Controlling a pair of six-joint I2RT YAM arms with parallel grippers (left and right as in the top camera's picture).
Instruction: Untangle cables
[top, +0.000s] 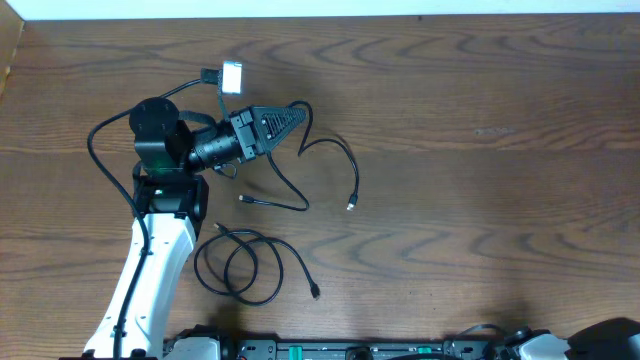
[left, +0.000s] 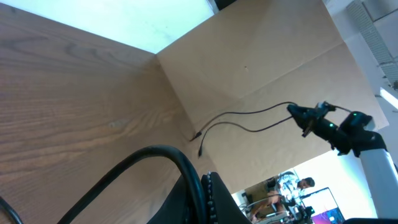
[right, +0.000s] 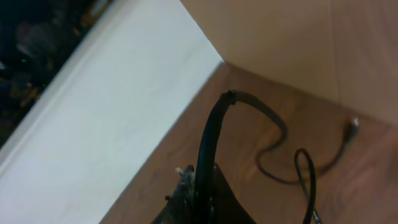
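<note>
The cables are thin black cords near the table's left middle. My left gripper points right and is shut on one cable, which trails down to a plug. The same cable's other end arcs beside it. A second cable lies coiled lower down. In the left wrist view a black cord loops into the shut gripper, with thin cables far off. Only the right arm's base shows at the bottom edge, away from the cables. In its wrist view the gripper is shut, a black cord rising against it.
The wrist camera with its wire sits on the left arm. The white strip marks the table's far edge. A tan wall rises beyond the table corner. Bare wood fills the right half.
</note>
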